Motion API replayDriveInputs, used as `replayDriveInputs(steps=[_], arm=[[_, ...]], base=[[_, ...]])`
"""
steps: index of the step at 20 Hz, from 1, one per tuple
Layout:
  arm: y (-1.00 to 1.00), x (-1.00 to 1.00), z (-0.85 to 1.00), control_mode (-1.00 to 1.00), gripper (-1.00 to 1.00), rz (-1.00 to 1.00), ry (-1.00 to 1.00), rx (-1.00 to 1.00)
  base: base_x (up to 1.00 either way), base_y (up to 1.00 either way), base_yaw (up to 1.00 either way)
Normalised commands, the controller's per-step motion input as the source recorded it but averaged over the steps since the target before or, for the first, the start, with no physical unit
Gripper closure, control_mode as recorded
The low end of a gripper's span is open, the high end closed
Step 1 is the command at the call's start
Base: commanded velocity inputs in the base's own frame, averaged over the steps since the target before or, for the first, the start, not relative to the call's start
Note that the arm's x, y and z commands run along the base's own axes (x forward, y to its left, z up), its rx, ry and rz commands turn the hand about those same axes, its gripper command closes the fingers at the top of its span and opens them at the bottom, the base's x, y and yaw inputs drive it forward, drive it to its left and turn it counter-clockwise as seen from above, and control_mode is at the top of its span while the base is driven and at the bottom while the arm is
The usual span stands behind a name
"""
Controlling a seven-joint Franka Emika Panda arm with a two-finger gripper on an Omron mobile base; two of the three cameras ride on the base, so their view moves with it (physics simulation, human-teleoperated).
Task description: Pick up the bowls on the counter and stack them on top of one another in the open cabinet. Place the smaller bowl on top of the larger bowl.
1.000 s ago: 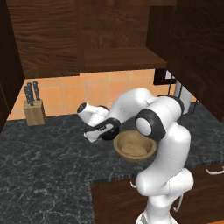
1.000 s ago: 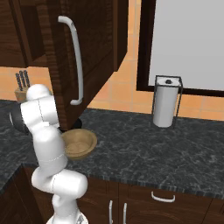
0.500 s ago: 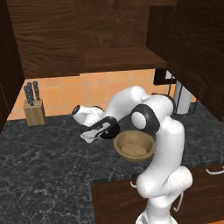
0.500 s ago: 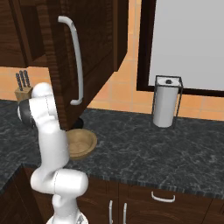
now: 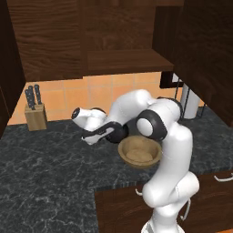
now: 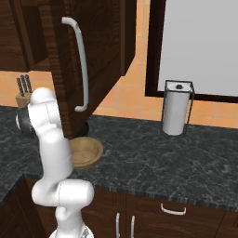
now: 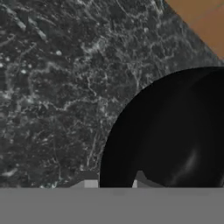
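The gripper (image 7: 114,183) is pressed together across the rim of the smaller bowl (image 7: 170,135). In the hand view one finger (image 7: 89,181) stands outside the glossy black wall and the other inside it, so the hold is a pinch on the edge, not a span across the bowl. This grip suits a thin-walled bowl and leaves its underside free for setting down.

The smaller bowl is held tilted just off the counter (image 5: 50,177), behind the larger bowl. The arm folds low over the worktop to reach it.

The larger bowl (image 5: 139,151) rests on the counter near the front edge, just beside the robot's body. It is not yet in the open cabinet (image 5: 129,59), whose shelf board is overhead.

A knife block (image 5: 35,111) stands at the back wall, well apart.
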Motion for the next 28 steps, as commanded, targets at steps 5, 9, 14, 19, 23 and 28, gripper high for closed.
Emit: replayDriveInputs(steps=[5,9,14,19,23,28], arm=[[0.0,-0.27,0.79,-1.0,1.0,0.0,-0.35,0.0],[0.0,-0.48,0.96,-1.0,1.0,0.0,-0.29,0.0],[-0.03,-0.82,0.68,-1.0,1.0,-0.03,-0.05,0.0],[-0.15,-0.78,0.01,-1.0,1.0,-0.06,0.27,0.0],[-0.29,-0.06,-0.26,-1.0,1.0,-0.06,0.49,-0.04],[-0.2,0.0,-0.63,-1.0,1.0,-0.01,0.18,-0.15]], base=[[0.0,0.0,0.0],[0.0,0.0,0.0],[0.0,0.0,0.0],[0.0,0.0,0.0],[0.0,0.0,0.0],[0.0,0.0,0.0]])
